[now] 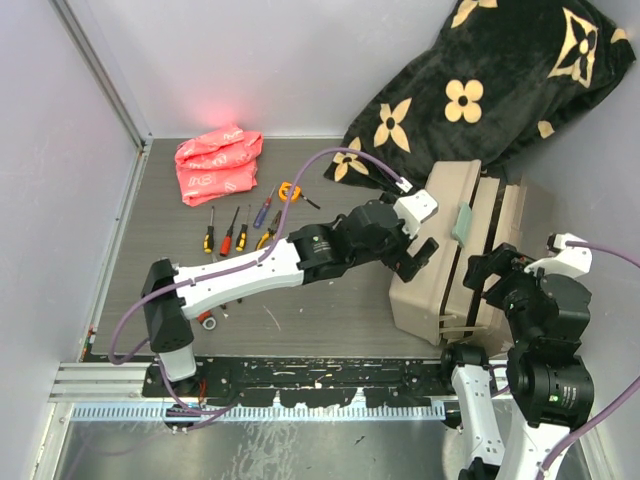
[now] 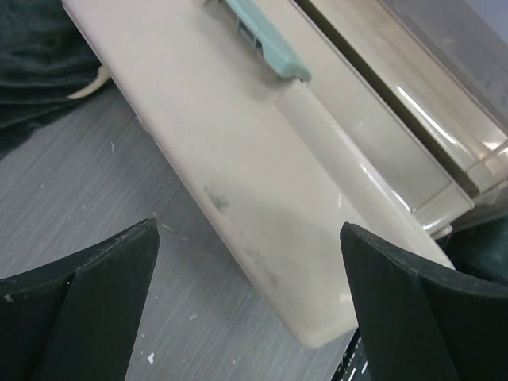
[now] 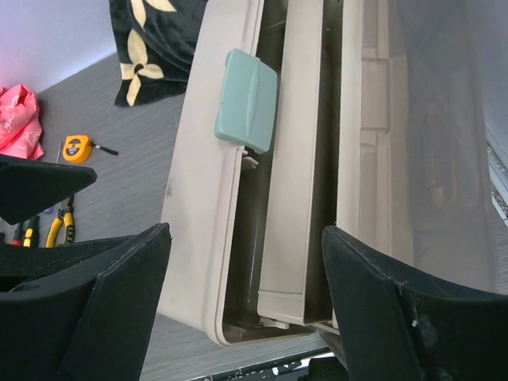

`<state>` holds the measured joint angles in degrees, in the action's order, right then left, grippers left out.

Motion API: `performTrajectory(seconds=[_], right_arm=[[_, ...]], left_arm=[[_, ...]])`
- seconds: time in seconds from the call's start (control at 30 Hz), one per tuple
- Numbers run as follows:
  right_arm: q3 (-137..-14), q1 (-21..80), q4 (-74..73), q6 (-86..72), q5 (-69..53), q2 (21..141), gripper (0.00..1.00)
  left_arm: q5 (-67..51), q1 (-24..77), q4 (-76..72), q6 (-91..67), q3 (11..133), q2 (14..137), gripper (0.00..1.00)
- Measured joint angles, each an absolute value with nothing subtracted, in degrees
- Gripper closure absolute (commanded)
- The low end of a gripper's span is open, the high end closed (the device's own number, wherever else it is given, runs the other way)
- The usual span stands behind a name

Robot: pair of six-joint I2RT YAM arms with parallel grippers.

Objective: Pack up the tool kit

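Observation:
The beige toolbox (image 1: 440,270) lies at the right of the table, its lid ajar, with a grey-green latch (image 1: 462,222) and a brownish translucent side (image 3: 432,159). A beige tray (image 3: 294,198) shows in the gap. My left gripper (image 1: 415,256) is open and empty above the box's left side (image 2: 262,182). My right gripper (image 1: 487,272) is open and empty over the box's near end (image 3: 202,238). Screwdrivers (image 1: 228,235), yellow-handled pliers (image 1: 268,232) and an orange tape measure (image 1: 290,190) lie on the table to the left. A small red item (image 1: 205,318) lies under the left arm.
A black flower-patterned blanket (image 1: 500,80) is piled behind the toolbox at the back right. A crumpled pink-red bag (image 1: 218,165) lies at the back left. Walls close in the left and back sides. A metal rail (image 1: 300,380) runs along the near edge.

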<state>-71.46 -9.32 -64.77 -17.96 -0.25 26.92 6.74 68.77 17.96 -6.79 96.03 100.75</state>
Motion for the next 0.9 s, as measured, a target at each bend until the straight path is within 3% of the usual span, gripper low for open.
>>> performTrajectory(seconds=[0.37,0.73,0.9], right_arm=[[-72.2,-9.32,-65.67,-18.92,3.16,25.74,0.17],[-73.78,-9.32,-66.57,-19.44,4.14,24.8,0.17],[-73.78,-9.32,-67.59,-19.46,4.47,24.01,0.17]], left_arm=[[8.36,71.59,20.75,-8.6,109.14,110.65,0.02],[11.77,74.52,24.03,-11.57,112.38,115.74,0.0],[14.55,75.33,24.23,-12.58,112.73,117.25,0.09]])
